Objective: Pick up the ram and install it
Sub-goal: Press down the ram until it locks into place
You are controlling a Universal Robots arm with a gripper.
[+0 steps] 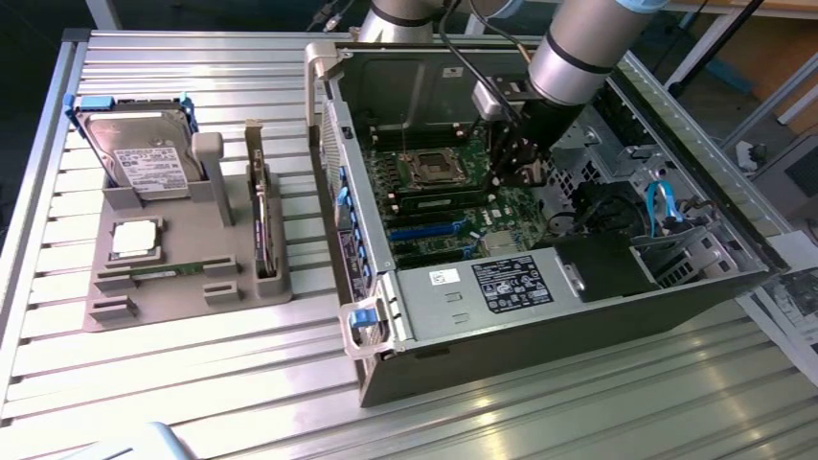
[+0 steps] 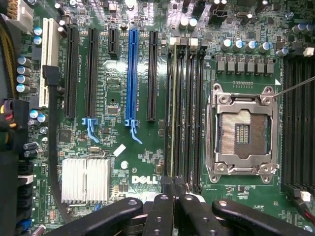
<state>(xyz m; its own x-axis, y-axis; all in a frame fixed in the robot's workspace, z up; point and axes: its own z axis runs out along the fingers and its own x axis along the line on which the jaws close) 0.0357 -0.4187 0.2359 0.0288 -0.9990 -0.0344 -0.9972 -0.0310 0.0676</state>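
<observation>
Exterior view: the arm reaches down from the upper right of the frame into an open computer case [image 1: 537,287] lying on its side on a slatted metal counter [image 1: 192,383]. The tool [image 1: 518,171] hangs just over the green motherboard [image 1: 435,216], right of the processor socket [image 1: 426,171]. At the left of the frame a grey parts holder [image 1: 172,273] carries a hard drive [image 1: 138,153] upright at its far end, a square silver processor chip [image 1: 136,238] and a tall green expansion card [image 1: 262,225] standing on edge. A slim green stick, seemingly the ram [image 1: 160,273], stands on edge in the holder near the frame's lower left, well apart from the tool.

In the wrist view the tool's [image 2: 172,199] black fingers [image 2: 160,216] are pressed together at the lower centre of the frame, with nothing visibly between them, just above the ends of the black memory slots [image 2: 184,108]. The empty socket [image 2: 242,132] sits at the right, a blue slot [image 2: 132,73] and a silver heatsink [image 2: 86,179] to the left.
</observation>
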